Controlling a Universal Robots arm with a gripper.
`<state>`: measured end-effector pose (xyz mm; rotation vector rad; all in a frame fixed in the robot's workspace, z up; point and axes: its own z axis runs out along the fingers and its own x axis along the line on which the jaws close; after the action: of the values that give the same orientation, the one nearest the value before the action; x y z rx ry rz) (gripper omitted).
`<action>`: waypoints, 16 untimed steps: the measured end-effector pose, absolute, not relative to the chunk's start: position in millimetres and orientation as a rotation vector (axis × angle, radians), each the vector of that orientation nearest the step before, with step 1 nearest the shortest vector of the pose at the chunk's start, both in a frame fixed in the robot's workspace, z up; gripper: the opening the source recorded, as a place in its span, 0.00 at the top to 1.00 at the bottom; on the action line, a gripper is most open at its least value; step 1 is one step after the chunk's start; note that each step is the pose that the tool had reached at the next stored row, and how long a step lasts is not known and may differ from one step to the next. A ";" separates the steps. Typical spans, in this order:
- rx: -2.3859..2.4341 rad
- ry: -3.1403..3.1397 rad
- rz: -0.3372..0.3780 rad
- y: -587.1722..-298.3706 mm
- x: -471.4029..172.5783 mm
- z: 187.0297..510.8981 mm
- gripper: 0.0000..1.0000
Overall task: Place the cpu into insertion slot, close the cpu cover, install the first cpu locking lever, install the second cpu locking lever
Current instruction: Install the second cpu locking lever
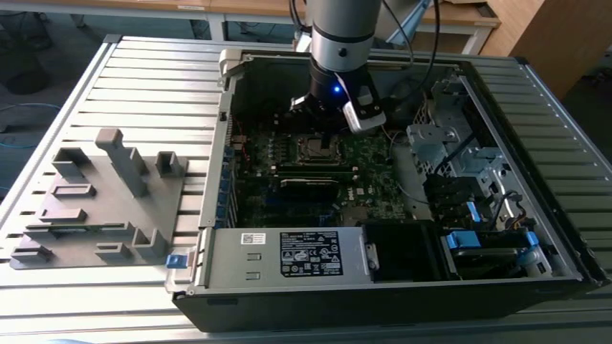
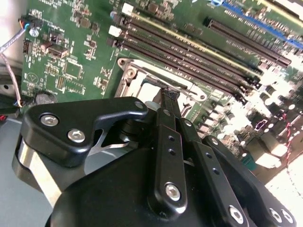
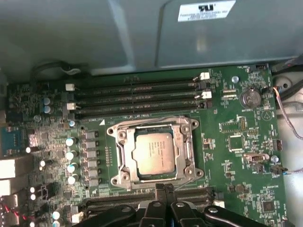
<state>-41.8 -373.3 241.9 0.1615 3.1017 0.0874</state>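
Claw (image 3: 163, 188), fingers pressed together and holding nothing, sits at the frame's bottom centre; I see the cpu (image 3: 152, 152) under its closed cpu cover (image 3: 122, 150) just above.

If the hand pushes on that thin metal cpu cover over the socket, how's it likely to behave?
The cpu cover looks like thin silvery sheet, so it would probably flex slightly rather than stay rigid. It seems to lie flat around the cpu, so a push likely just presses it down. Its smooth metal may be slippery under the hand.

labels: power supply box (image 1: 287, 256), case wall sticker (image 3: 207, 10), cpu (image 3: 152, 152) | print unreadable
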 end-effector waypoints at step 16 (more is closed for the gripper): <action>0.105 3.105 0.082 -379.3 -41.8 238.8 0.89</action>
<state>-41.8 -379.3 238.8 0.1047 3.1051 0.0815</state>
